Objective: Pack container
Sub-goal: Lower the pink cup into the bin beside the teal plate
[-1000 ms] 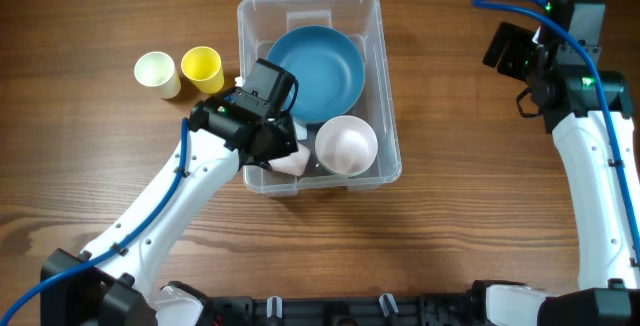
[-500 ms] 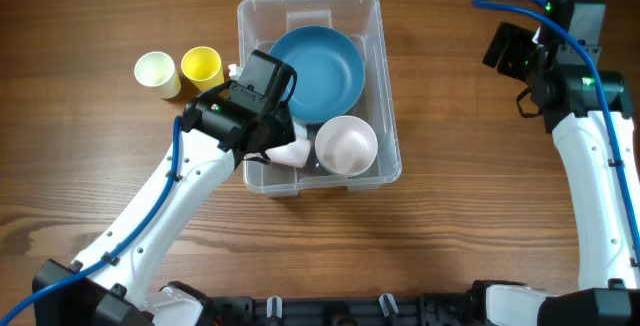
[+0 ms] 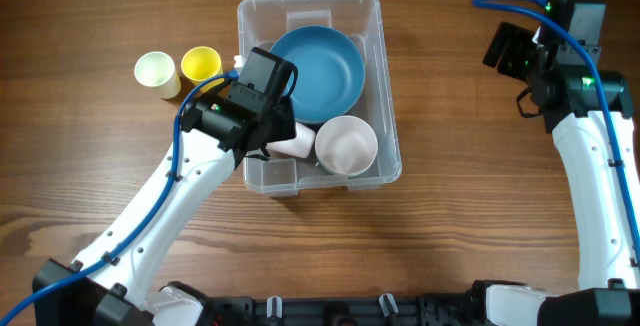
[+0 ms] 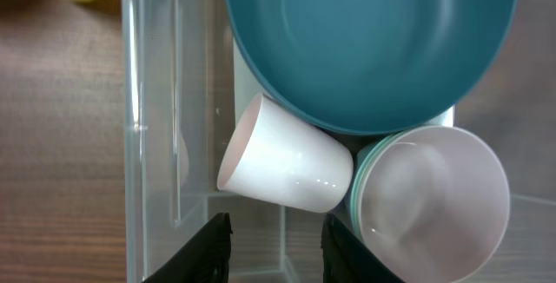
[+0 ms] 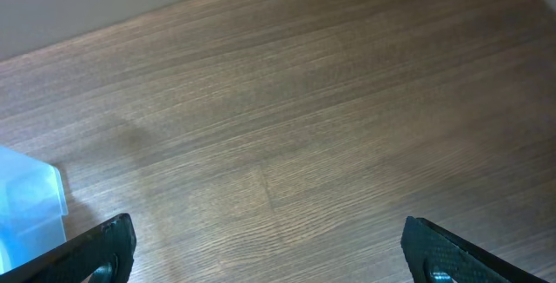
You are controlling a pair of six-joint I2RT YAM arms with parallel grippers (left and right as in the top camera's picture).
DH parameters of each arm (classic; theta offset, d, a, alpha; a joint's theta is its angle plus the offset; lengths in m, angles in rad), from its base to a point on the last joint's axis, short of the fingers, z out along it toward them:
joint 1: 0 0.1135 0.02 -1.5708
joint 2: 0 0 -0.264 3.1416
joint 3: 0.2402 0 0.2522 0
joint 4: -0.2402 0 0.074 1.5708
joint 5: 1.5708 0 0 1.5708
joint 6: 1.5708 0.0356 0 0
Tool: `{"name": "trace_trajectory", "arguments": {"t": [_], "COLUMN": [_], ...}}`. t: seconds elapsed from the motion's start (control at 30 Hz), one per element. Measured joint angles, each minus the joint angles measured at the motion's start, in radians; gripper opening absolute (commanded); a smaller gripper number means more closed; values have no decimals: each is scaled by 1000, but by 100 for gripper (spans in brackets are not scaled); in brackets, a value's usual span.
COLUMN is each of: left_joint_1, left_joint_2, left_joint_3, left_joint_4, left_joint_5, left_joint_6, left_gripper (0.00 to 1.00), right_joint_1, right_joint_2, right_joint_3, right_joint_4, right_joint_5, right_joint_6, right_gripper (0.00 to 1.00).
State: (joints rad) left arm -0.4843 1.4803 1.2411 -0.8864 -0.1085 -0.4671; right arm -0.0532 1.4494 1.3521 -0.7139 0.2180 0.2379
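Note:
The clear container (image 3: 310, 1) stands mid-table and holds a blue bowl (image 3: 318, 68), a white bowl (image 3: 346, 144) and a white cup (image 3: 298, 144) lying on its side. In the left wrist view the cup (image 4: 282, 166) rests between the blue bowl (image 4: 369, 44) and the container's left wall (image 4: 152, 127), touching the white bowl (image 4: 430, 200). My left gripper (image 4: 276, 220) hovers just short of the cup, jaws apart with nothing between them. Far right, my right gripper (image 5: 269, 231) hangs wide open over bare wood.
A pale cup (image 3: 156, 70) and a yellow cup (image 3: 201, 65) stand upright side by side on the table left of the container. My right arm (image 3: 590, 156) runs along the table's right side.
My left gripper has opened and drawn back from the white cup. The cup now lies loose in the container. The right arm has not moved.

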Motion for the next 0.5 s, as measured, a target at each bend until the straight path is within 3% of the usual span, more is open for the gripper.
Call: {"name": "trace_trajectory", "arguments": {"t": [0.3, 0.5], "left_joint_1": [0, 3], "left_joint_2": [67, 128], "left_joint_3": [0, 0], "left_joint_4": [50, 93], "left_joint_5": [0, 0], "left_joint_6": [198, 245], "left_gripper": [35, 32], "right_joint_1": [0, 0], "right_joint_2": [0, 0], "right_joint_3": [0, 0], "right_joint_4": [0, 0], "right_joint_5": [0, 0], "right_joint_6": [0, 0], "right_gripper": [100, 100]}}
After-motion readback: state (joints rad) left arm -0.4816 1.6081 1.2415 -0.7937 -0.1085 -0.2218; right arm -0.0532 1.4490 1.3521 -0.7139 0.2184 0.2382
